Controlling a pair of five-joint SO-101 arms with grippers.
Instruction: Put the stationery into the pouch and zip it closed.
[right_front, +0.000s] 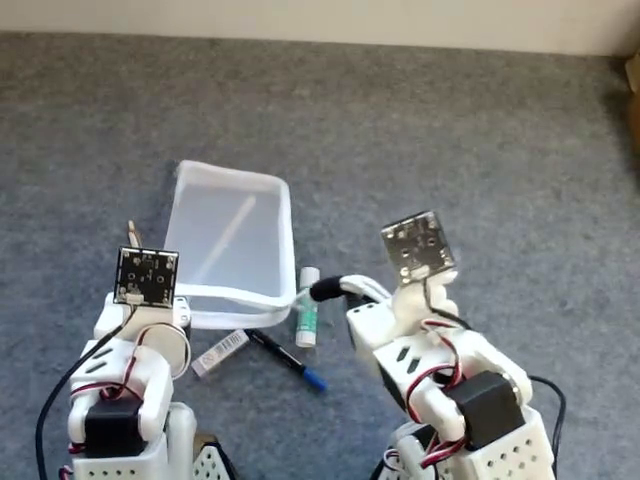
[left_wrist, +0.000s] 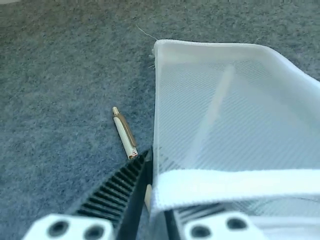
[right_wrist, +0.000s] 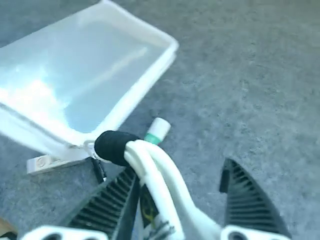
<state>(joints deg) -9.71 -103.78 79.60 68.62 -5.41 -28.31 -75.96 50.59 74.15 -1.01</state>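
Note:
The translucent white pouch (right_front: 232, 235) lies flat with a pale stick inside. My left gripper (left_wrist: 157, 210) is shut on the near corner of the pouch's white zipper rim (left_wrist: 235, 186). A gold pen (left_wrist: 125, 133) lies on the carpet just beside that corner. Near the pouch's other front corner my right gripper (right_wrist: 175, 195) stands open. A white cord bundle with a black end (right_wrist: 116, 147) rests against one of its fingers (right_wrist: 107, 202). A green-and-white glue stick (right_front: 307, 308) lies at the pouch's right side, and a blue-capped pen (right_front: 290, 358) and a white barcoded stick (right_front: 220, 353) lie in front of the pouch.
Grey carpet (right_front: 450, 130) covers the whole surface, with free room behind and to the right of the pouch. Both arm bases stand at the near edge. The glue stick's cap (right_wrist: 158, 129) pokes out just beyond the black cord end.

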